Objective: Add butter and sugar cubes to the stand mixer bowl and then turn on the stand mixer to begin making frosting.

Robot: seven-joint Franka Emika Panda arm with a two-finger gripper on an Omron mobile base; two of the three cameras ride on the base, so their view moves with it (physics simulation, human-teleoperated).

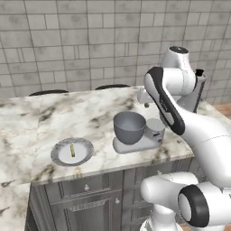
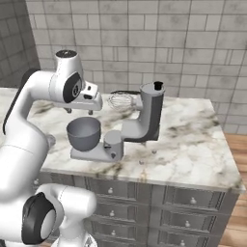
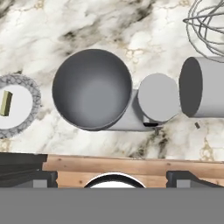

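Near the worktop's (image 1: 40, 122) front edge, left of the mixer (image 2: 144, 118), sits the plate (image 1: 61, 158) with the butter (image 1: 72, 150) on it: a thin pale-yellow stick, lying roughly at the plate's middle, far smaller than the plate. Hand view shows the same stick at the plate's centre, patterned grey rim around it.

Bowl (image 1: 129, 127): deep, round, grey metal, seated on the mixer's light-grey base close to the front edge. Inside looks bare in the hand view; nothing seen in it. Mixer head tilted up and back, whisk (image 2: 120, 101) hanging in the air behind and above the bowl, clear of it. Black knob (image 2: 157, 86) at the head's upper end.

Gripper (image 2: 79, 111) hovers above the bowl, pointing down, fingers spread wide and released, nothing between them. Finger tips (image 3: 33, 177) sit far apart at the bottom of the hand view.

Open marble lies between plate and bowl, and more to the mixer's right toward the worktop's right edge. Beyond the back edge stands a grey tiled wall. Drawer fronts run below the front edge.
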